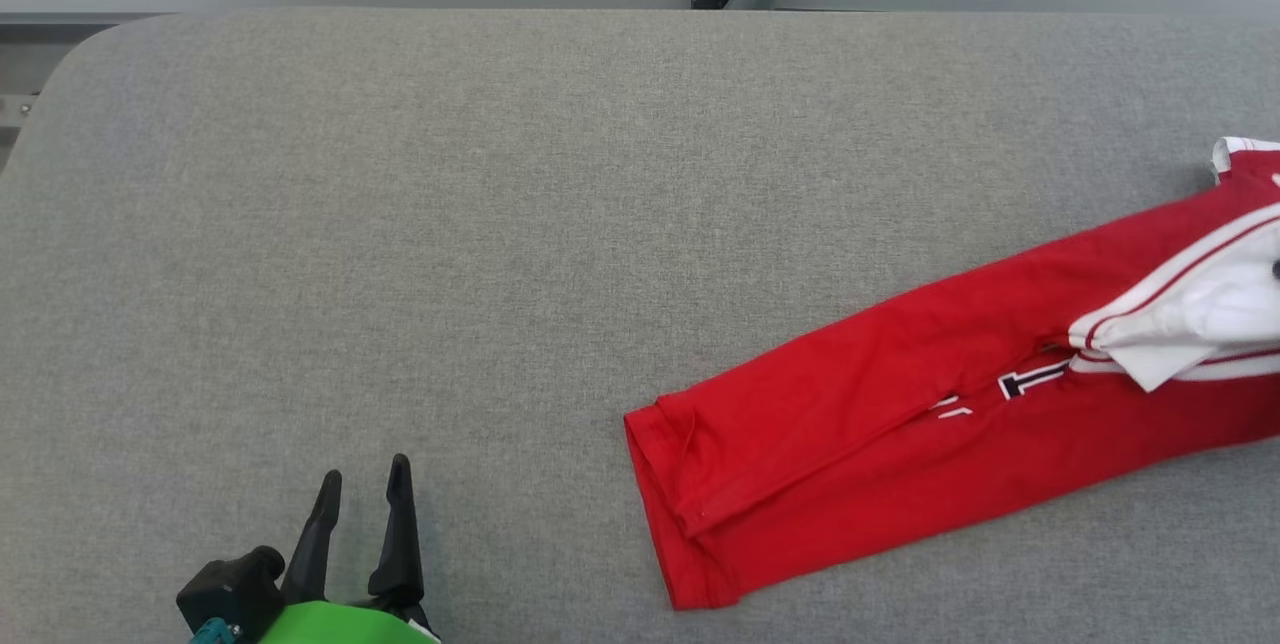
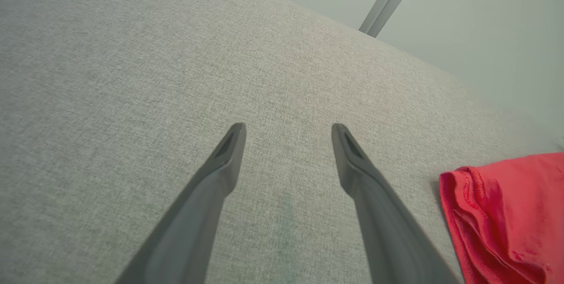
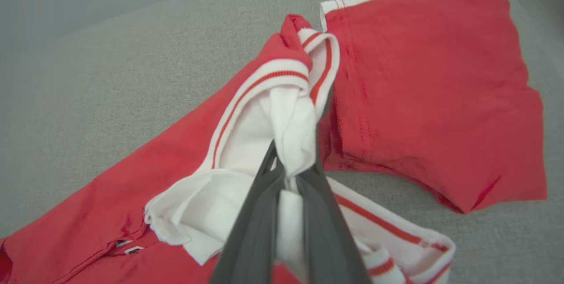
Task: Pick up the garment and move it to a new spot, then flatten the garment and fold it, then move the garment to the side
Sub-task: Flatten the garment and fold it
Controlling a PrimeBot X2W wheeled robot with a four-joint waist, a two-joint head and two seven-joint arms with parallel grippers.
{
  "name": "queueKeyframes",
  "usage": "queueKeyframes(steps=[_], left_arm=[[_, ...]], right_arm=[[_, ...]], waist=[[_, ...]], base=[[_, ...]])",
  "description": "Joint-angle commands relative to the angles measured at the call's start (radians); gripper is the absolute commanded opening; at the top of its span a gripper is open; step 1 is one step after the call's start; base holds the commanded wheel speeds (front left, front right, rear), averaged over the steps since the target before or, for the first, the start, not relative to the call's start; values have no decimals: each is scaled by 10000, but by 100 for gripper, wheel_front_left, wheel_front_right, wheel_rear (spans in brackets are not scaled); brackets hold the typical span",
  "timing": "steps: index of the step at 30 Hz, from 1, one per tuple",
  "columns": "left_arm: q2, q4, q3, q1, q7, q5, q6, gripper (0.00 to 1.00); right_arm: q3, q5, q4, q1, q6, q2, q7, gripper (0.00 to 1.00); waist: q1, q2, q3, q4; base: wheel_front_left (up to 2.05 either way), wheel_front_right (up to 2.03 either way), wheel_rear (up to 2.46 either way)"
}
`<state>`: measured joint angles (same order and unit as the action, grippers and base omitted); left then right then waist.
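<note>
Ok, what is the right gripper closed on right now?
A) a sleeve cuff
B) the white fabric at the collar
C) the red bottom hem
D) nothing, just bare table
B: in the right wrist view the right gripper has its fingers pinched on a fold of white fabric by the striped collar of the garment.

No complete text can be read; only a black, white-edged block character (image 1: 1035,379), possibly a "T" or an "I", and smaller bits of lettering are seen on the red garment (image 1: 850,424), partly hidden by a fold.
</note>
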<state>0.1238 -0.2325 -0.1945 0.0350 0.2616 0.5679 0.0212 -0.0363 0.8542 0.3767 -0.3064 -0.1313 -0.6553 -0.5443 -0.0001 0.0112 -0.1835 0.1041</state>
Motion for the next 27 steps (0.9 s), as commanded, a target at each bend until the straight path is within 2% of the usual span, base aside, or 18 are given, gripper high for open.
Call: queueKeyframes(steps=[1,2,3,4,8,12,15,19,25,27], left_arm=[[-142,-138,181,74,35,-150,152,100],[-197,-177,257,124,35,-190,207,100],[-197,-177,257,124,35,-190,207,100],[-316,-227,401,188,34,-303,295,100],[-424,-341,637,161,34,-485,440,100],[-517,-530,734,-63,34,-661,541,100],[-582,-699,731,-229,34,-790,604,100],[-614,-979,616,-479,34,-948,672,100],[-699,-1354,567,-360,34,-865,742,100],[-705,-1417,623,-292,35,-836,740,100]], right_arm=[[-253,132,-858,-65,13,-80,-44,0],[-252,160,-1355,41,13,-87,-98,0],[-252,160,-1355,41,13,-87,-98,0],[-18,204,-2462,320,13,31,-360,0],[1176,163,-4725,971,8,476,-1046,0],[2844,-542,-5716,1331,7,1456,-1090,0],[4163,-1168,-5335,1140,7,2484,-769,0],[5313,-1886,-4192,858,7,3781,-63,0],[5887,-2475,-2541,605,7,4961,944,0],[5959,-2503,-2317,519,7,5056,1088,0]], waist=[[1,-112,104,-90],[1,-112,128,-129],[1,-112,128,-129],[1,-112,140,-223],[1,-112,78,-413],[1,-112,-31,-481],[1,-112,-94,-449],[1,-112,-141,-197],[1,-112,-144,192],[1,-112,-135,251]], base=[[0,0,0],[0,0,0],[0,0,0],[0,0,0],[0,0,0],[0,0,0],[0,0,0],[0,0,0],[0,0,0],[0,0,0]])
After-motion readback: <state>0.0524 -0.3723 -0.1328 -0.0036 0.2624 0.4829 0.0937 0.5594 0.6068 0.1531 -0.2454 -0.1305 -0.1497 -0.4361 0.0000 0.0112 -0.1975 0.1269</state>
